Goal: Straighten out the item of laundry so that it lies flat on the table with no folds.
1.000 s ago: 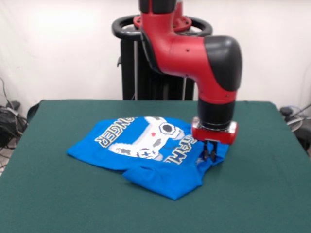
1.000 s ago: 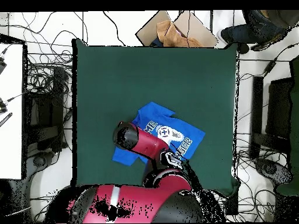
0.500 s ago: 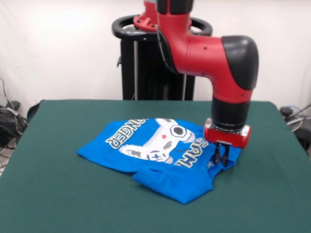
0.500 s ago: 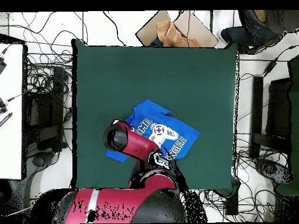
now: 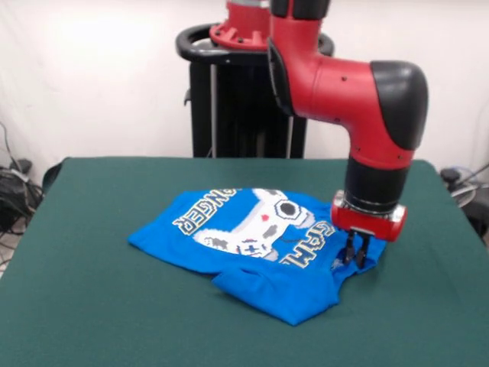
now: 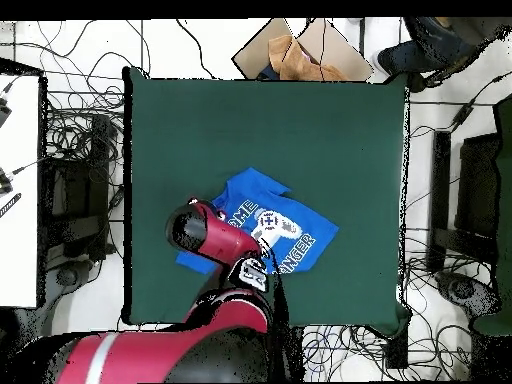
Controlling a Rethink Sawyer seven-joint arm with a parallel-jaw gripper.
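The blue T-shirt (image 5: pixel 252 245) lies print-up on the green table (image 5: pixel 99 306), right of centre in the front view. Its near part is folded over into a thick flap (image 5: pixel 275 289). My gripper (image 5: pixel 354 257) points straight down at the shirt's right edge, shut on a pinch of the cloth, which lifts slightly there. In the overhead view the shirt (image 6: pixel 285 215) lies near the middle of the table (image 6: pixel 300 120). The red arm (image 6: pixel 205 232) covers the shirt's left part and hides the gripper.
The black pedestal (image 5: pixel 229 115) stands behind the table's far edge. In the overhead view a cardboard box (image 6: pixel 300 50) and a person's legs (image 6: pixel 440 45) are beyond the table's top edge. Cables lie on the floor all round, and a white surface (image 6: pixel 18 190) is at the left.
My gripper has moved to the right in the front view with the shirt's edge held, dragging the whole shirt to the right across the table.
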